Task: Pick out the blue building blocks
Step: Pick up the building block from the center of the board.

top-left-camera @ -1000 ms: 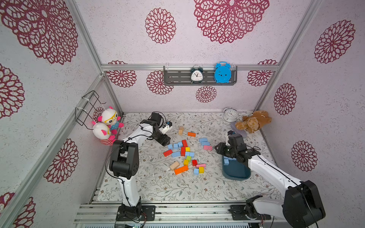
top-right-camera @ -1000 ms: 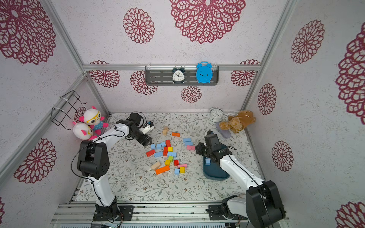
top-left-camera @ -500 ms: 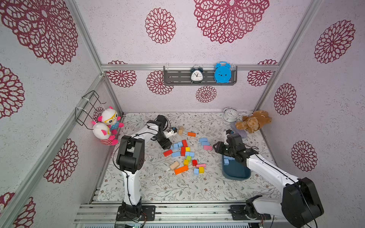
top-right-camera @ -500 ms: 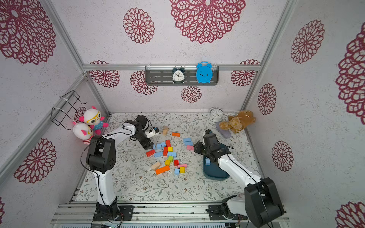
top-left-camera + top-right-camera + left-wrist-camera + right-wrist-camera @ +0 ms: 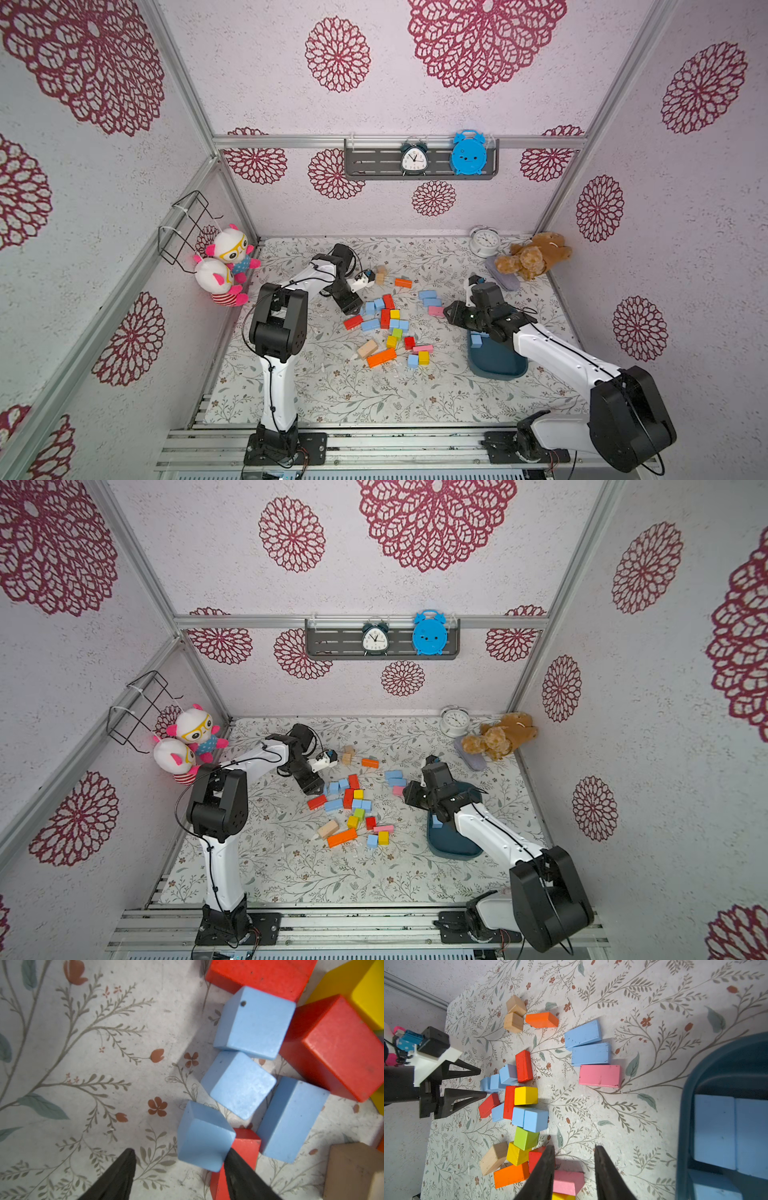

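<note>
Lowered almost straight down, your left gripper now sits low at the left edge of the pile. Its jaws are well apart over the floral mat. 1 fingertip touches a corner of a blue cube, which is not clamped.

Of the blue building blocks, you can count 9 on the mat:
- 3 cubes and 1 brick just beside that gripper
- 2 cubes side by side mid-pile
- 1 cube at the pile's near edge, just beside a yellow one
- 2 long bricks lying parallel, further right

Mixed among them are 4 red blocks, 3 yellow blocks, 3 tan blocks, 2 orange blocks, 2 pink blocks and 1 green block.

Your right gripper has edged off the teal tub toward the pile. It hangs above the mat, jaws narrowly parted and holding nothing. At least 3 more blue blocks lie inside the tub, seen in the right wrist view; the rest of its floor is out of view.
</note>
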